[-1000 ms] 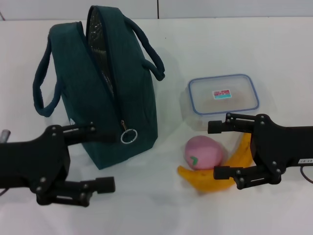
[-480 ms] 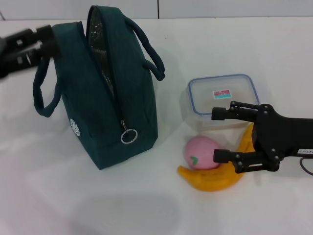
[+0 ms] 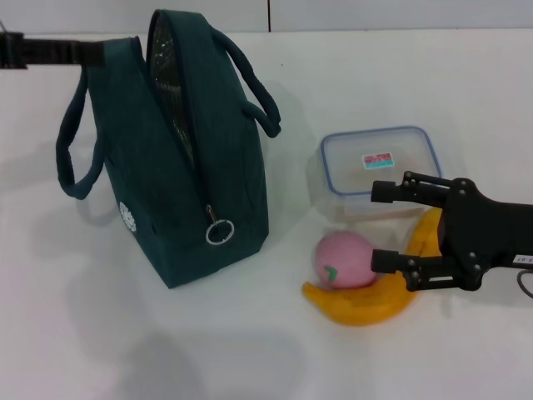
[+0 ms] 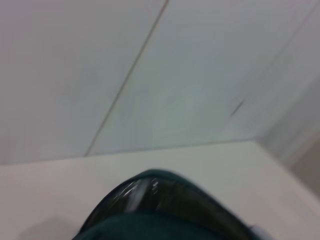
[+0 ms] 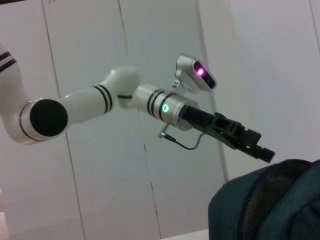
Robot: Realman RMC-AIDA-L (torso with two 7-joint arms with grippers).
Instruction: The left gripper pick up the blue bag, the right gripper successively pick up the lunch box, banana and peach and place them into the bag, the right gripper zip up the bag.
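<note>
Banana (image 3: 360, 303): nearest of all, a curved orange-yellow fruit lying flat on the white surface (image 3: 250, 358), its far end hidden behind the right gripper.
Peach (image 3: 343, 259): round and pink with a small green leaf mark, touching the banana's inner curve.
Right gripper (image 3: 388, 228): black claw with screws, well above the fruit at the right, jaws spread apart, one finger above the lunch box's near edge and the other over the banana beside the peach, holding nothing.
Lunch box (image 3: 381, 167): clear, rounded rectangle with a blue-rimmed lid and a red-and-blue sticker, just behind the peach and banana.
Blue bag (image 3: 179, 158): dark teal tote standing upright at centre left, zip open along the top so the silver lining shows, ring zip pull hanging on the near end, round white logo low on its side, two looped handles drooping outward.
Left gripper (image 3: 50, 52): farthest back at the left edge, reaching level toward the bag's upper corner; in the right wrist view (image 5: 250, 145) it hangs just above the bag's top; its jaws stand wide open.
</note>
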